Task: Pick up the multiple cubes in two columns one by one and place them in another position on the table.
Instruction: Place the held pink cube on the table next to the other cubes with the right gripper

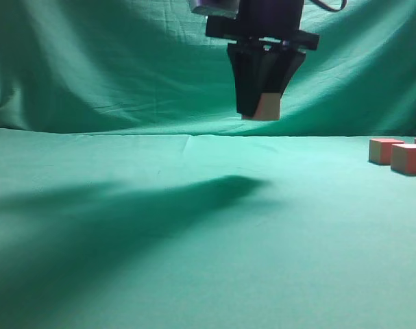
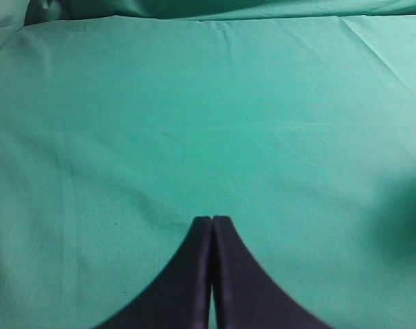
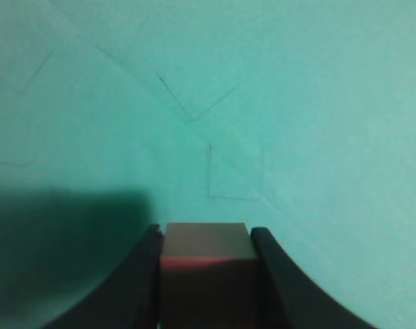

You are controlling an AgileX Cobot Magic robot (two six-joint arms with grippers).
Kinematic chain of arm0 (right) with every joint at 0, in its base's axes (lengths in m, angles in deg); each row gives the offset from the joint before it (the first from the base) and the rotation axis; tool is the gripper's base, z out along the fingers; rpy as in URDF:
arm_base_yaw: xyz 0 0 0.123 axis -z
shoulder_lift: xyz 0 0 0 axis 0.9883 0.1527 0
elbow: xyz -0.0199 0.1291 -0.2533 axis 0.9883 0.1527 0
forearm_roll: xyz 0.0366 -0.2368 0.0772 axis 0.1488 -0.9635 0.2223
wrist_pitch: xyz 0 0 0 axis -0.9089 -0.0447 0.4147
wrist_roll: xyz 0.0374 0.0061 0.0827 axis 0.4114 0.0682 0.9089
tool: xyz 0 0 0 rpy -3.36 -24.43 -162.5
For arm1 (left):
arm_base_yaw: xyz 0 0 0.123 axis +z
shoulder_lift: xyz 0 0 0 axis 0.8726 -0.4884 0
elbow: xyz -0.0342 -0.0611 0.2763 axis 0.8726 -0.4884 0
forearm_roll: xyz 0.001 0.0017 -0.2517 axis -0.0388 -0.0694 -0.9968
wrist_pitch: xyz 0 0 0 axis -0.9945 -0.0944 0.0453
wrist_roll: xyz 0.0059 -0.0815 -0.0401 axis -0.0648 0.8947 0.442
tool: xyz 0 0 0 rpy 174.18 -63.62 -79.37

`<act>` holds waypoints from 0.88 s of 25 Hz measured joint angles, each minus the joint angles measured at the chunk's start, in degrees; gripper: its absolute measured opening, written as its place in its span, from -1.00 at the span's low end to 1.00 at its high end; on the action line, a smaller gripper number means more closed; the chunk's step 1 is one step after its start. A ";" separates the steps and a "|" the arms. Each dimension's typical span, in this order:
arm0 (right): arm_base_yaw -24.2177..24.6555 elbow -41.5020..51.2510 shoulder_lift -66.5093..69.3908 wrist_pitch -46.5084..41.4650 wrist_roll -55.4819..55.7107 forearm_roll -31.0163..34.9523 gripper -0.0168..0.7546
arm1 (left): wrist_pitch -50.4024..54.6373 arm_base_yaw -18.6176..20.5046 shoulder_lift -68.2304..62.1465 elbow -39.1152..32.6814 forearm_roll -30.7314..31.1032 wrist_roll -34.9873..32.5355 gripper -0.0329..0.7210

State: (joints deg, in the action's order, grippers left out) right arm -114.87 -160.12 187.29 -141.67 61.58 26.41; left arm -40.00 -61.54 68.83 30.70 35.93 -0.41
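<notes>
The right hand [image 1: 261,110] is hanging high above the green table [image 1: 194,240], its two dark fingers [image 1: 247,82] closing on a pale orange cube [image 1: 267,107] pinched between their tips, with nothing under it but its own long shadow on the cloth. The right wrist view is giving the closer look that the exterior view cannot: the cube [image 3: 206,264] is sitting squarely between the fingers [image 3: 136,274], touching both, its top face tan and its front face reddish. Well off to the hand's right, at the edge of the exterior view, other cubes [image 1: 399,154] are resting on the table close together; neither wrist view is showing them. The left hand [image 2: 212,223] is appearing only in its own wrist view, fingertips pressing together with nothing between them, hovering over bare green cloth.
</notes>
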 joint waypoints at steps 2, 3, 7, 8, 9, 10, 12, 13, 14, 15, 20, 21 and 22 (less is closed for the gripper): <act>0.00 -1.39 1.70 0.00 -0.48 0.26 -0.28 | 0.00 0.00 0.00 0.00 0.00 0.00 -0.91; 0.00 -1.88 2.53 0.00 -0.58 0.35 -0.28 | 0.00 0.00 0.00 0.00 0.00 0.00 -0.91; 0.00 -2.23 4.77 0.00 -0.77 0.46 -0.28 | 0.00 0.00 0.00 0.00 0.00 0.00 -0.91; 0.00 -2.23 5.25 0.00 -0.77 0.46 -0.28 | 0.00 0.00 0.00 0.00 0.00 0.00 -0.91; 0.00 -2.23 5.82 0.13 -0.77 0.46 -0.28 | 0.00 0.00 0.00 0.00 0.00 0.00 -0.91; 0.00 -2.23 6.22 0.20 -0.77 0.46 -0.28 | 0.00 0.00 0.00 0.00 0.00 0.00 -0.91; 0.00 -2.31 6.93 0.95 -0.77 0.35 -0.28 | 0.00 0.00 0.00 0.00 0.00 0.00 -0.91; 0.00 -2.31 7.13 1.45 -0.82 0.20 -0.28 | 0.00 0.00 0.00 0.00 0.00 0.00 -0.91; 0.00 -2.31 7.37 1.98 -0.91 -0.05 -0.28 | 0.00 0.00 0.00 0.00 0.00 0.00 -0.91; 0.00 -2.31 7.39 2.62 -0.91 -0.54 -0.28 | 0.00 0.00 0.00 0.00 0.00 0.00 -0.91; 0.00 -2.31 7.51 5.29 -0.91 -2.54 -0.28 | 0.00 0.00 0.00 0.00 0.00 0.00 -0.91; 0.00 -2.31 7.54 5.38 -0.91 -2.63 -0.28 | 0.00 0.00 0.00 0.00 0.00 0.00 -0.91; 0.00 -2.31 7.63 5.54 -0.91 -2.63 -0.28 | 0.00 0.00 0.00 0.00 0.00 0.00 -0.91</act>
State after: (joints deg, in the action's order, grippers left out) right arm -114.87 -162.43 194.92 -136.14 60.67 23.78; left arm -40.00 -61.54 68.83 30.70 35.93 -0.41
